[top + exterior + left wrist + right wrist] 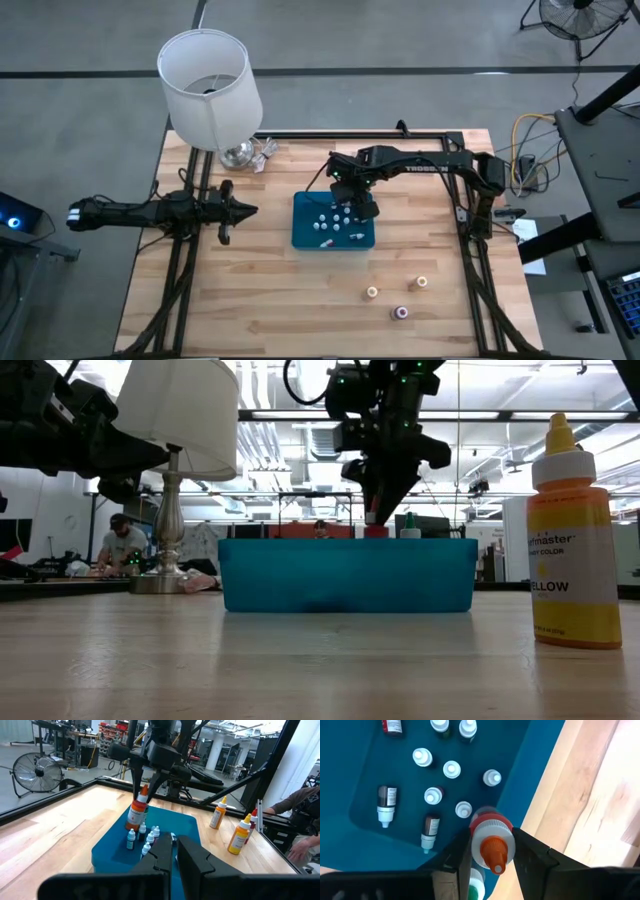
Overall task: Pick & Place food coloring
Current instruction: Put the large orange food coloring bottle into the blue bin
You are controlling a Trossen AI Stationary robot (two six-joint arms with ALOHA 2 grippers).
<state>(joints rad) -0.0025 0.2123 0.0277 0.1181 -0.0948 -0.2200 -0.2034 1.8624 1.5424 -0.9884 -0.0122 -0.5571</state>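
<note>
Between the right gripper's [492, 851] fingers, an orange-topped bottle [137, 810] is being gripped, hanging over the blue tray [305, 238] among small white-capped bottles [451, 769]. Left of the tray, the left gripper [243, 210] is waiting, jaws shut.

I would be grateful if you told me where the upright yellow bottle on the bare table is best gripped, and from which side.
Grip the yellow bottle across its straight-sided body, just under the shoulder, coming down from above. It stands upright on the table with nothing close beside it, so its flanks are free; the narrow tapered cap would offer less hold.
</note>
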